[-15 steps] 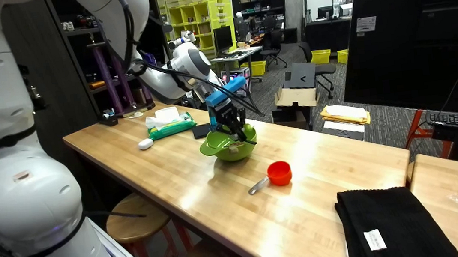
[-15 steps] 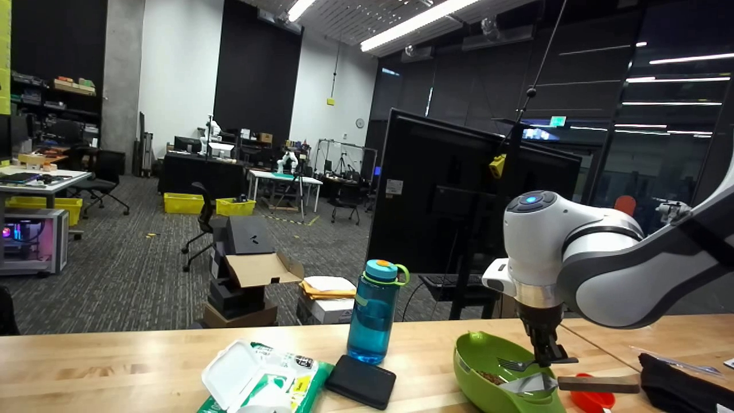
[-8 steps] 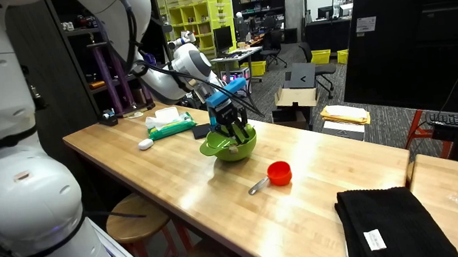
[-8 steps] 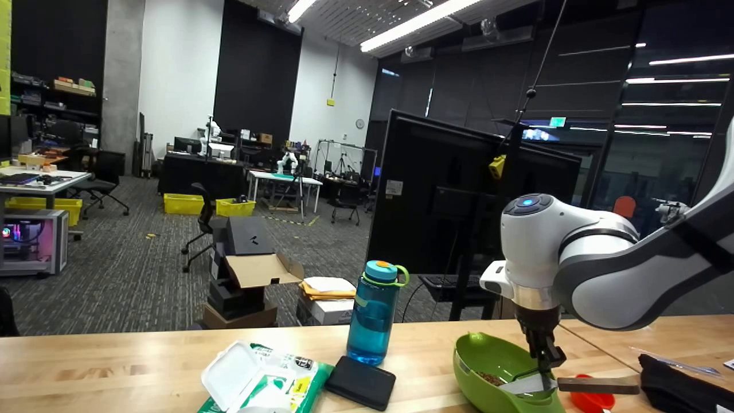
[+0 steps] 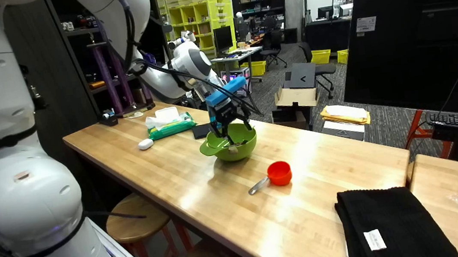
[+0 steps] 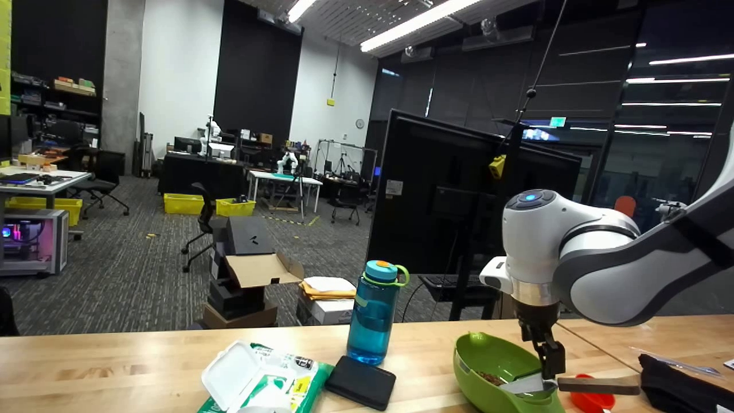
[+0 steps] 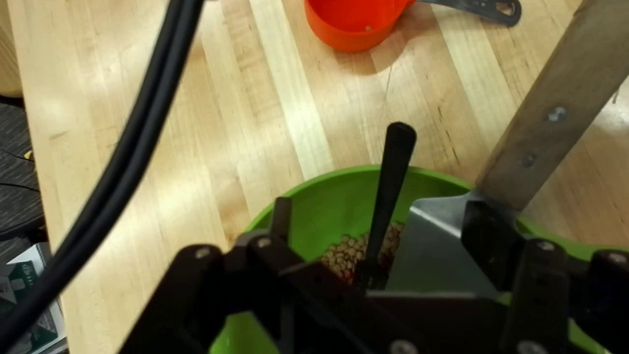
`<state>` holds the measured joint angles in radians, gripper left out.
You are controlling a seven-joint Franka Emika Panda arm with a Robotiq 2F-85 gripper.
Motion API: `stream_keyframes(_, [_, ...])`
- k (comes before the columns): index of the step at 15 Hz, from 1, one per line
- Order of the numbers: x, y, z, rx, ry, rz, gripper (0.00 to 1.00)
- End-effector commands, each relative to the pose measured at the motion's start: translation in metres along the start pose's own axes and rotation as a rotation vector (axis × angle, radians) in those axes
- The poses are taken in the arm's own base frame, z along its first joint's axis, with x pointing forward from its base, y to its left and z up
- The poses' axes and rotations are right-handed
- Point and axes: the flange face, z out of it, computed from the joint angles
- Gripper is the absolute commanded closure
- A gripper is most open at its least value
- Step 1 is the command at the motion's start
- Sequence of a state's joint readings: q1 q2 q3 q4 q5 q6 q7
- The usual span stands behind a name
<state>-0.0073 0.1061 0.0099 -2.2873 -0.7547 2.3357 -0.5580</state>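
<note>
My gripper stands open over a green bowl, its fingers spread wide, one finger showing clearly in an exterior view. A black fork leans inside the bowl between the fingers, handle up over the rim, free of both. Tan pellets lie at the bottom of the bowl, with a few red bits. Across the rim rests a metal spatula with a wooden handle. The right fingertip overlaps the spatula's neck in the wrist view; whether they touch I cannot tell.
A red measuring cup sits near the bowl. Around it on the table are a pack of wipes, a black wallet-like item, a blue bottle, a white case and a black cloth. Cables cross the wrist view.
The jaws have opened and let go of the fork, which earlier lay level in the grip and now leans in the bowl. The arm has hardly moved.
</note>
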Motion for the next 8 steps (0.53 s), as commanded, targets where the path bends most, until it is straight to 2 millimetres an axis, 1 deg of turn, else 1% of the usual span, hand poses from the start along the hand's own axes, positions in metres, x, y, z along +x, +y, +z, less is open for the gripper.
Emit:
stream_keyframes(1, [-0.021,-0.004,-0.024,0.004,0.054,0.051,0.0])
stream_keyframes(5, [-0.044,-0.004,-0.046,0.03,0.105,0.143,0.0])
stream_keyframes(8, [-0.064,-0.009,-0.062,0.047,0.143,0.217,0.0])
